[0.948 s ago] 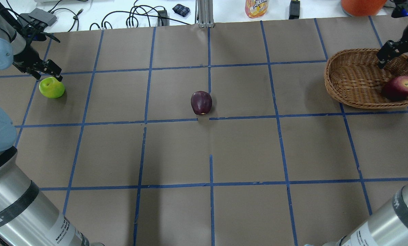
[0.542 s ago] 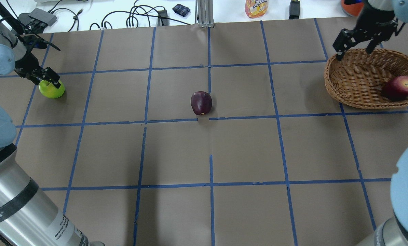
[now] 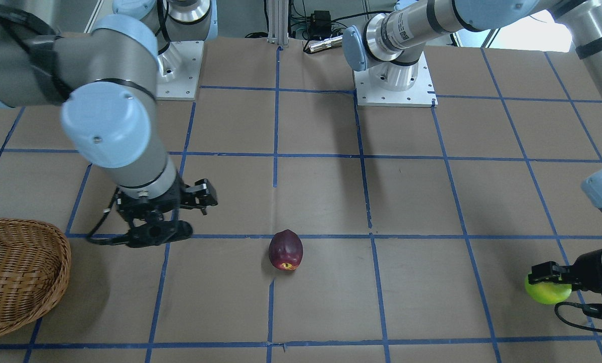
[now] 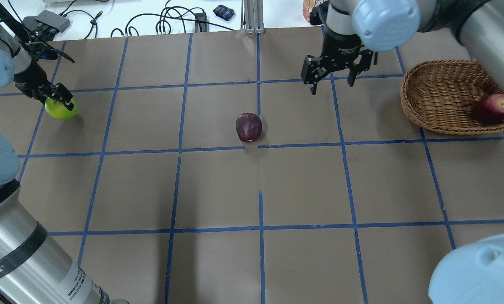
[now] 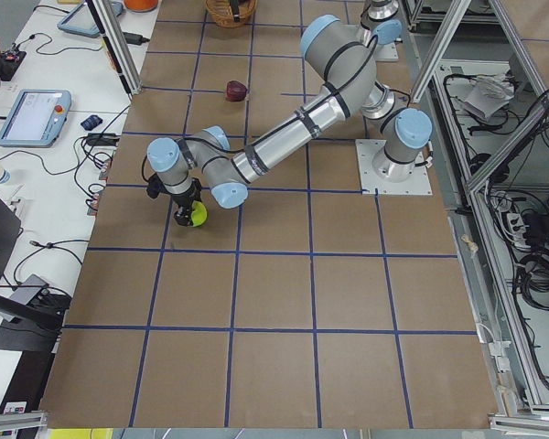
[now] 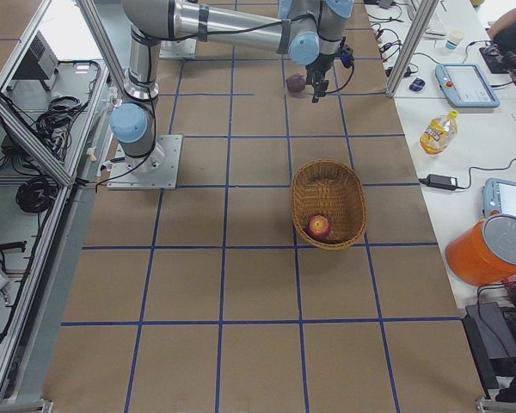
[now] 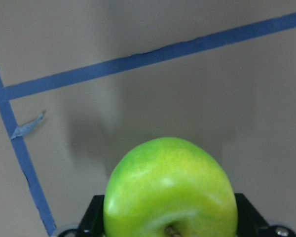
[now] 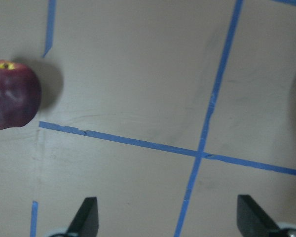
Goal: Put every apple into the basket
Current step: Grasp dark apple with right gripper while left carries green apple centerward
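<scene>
The lime green apple (image 4: 60,111) rests on the table at the far left. My left gripper (image 4: 58,98) straddles it, and the left wrist view shows the apple (image 7: 170,190) filling the gap with a finger (image 7: 92,217) against each side. The dark maroon apple (image 4: 248,126) lies mid-table, also in the front view (image 3: 285,250). My right gripper (image 4: 332,85) is open and empty, above the table between that apple and the wicker basket (image 4: 437,97). In its wrist view the maroon apple (image 8: 12,94) is at the left. The red apple (image 4: 493,107) lies in the basket.
Blue tape lines grid the brown table. Cables (image 4: 172,21), a dark pouch (image 4: 223,12) and an aluminium post (image 4: 254,17) sit beyond the far edge. A drink bottle (image 6: 437,131) and an orange bucket (image 6: 490,249) stand on the side bench.
My right gripper left the basket and swung left to near the table's middle, still open. My left gripper closed a little around the green apple, which shifted slightly left.
</scene>
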